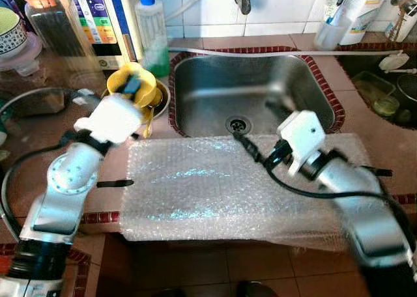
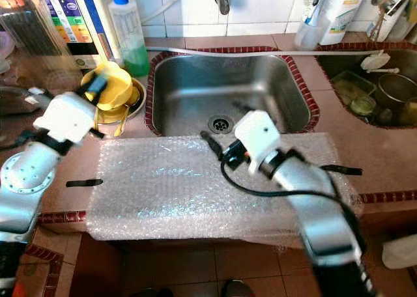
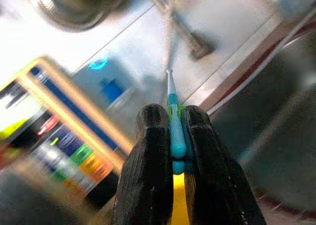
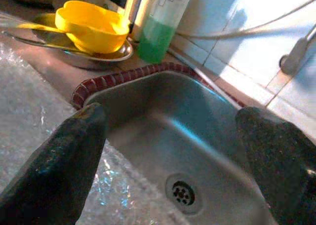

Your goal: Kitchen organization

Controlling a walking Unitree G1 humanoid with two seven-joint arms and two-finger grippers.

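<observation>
Above the yellow bowl [image 1: 132, 83], the left gripper [image 3: 173, 136] pinches a thin turquoise tool [image 3: 174, 131] (its tip pokes free); a loose pinch could drop it. The right gripper [image 4: 173, 151] hangs spread over the sink [image 1: 208, 88] edge, beside the bubble wrap [image 1: 195, 186].

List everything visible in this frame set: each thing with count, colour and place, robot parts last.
Sink: one, steel, centre of the counter.
Bubble wrap: one clear sheet, on the counter's front edge before the sink.
Yellow bowl: one, on a steel plate left of the sink.
Soap bottle: one, clear with green liquid and a blue cap, behind the bowl.
Second sink: one, at the right, holding dishes.
Toothbrush-like stick: one, teal and green.
Left gripper: black fingers, shut on the stick, above the yellow bowl.
Right gripper: black fingers, open, over the sink's near edge.
</observation>
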